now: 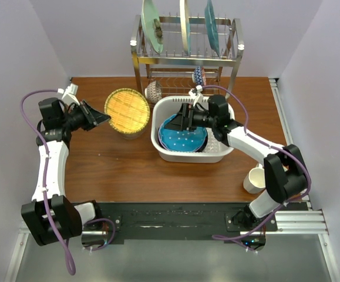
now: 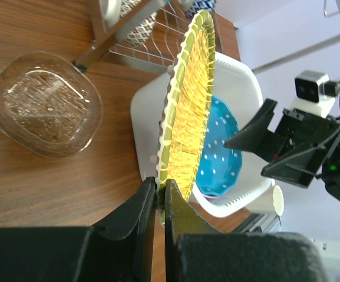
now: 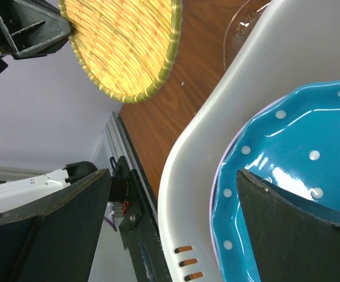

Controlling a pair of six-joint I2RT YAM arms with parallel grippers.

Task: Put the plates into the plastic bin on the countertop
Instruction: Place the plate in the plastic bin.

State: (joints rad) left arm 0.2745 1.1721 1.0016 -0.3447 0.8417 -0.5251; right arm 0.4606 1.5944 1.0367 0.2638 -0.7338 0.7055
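Left pincer [image 2: 161, 191] clamps the amber plate [image 2: 190, 111] above a glass bowl [image 2: 43, 106]. Right pincer [image 1: 184, 119], spread, hovers over the plastic bin [image 1: 157, 134].

**Wood-grain bench: four things standing on it**

The bench [image 1: 111, 176] is reddish-brown wood grain, with walls at its left, right and far edges. A steel wire rack [image 1: 135, 64] stands at the middle of the far edge. In front of it, right of centre, a white bin [image 1: 184, 156] rests flat on the wood. A clear glass bowl [image 2: 43, 106] sits just left of the bin, apart from it, near the rack's front left leg. A white cup [image 1: 254, 179] stands towards the near right corner. A black base plate [image 1: 170, 220] runs along the near edge.
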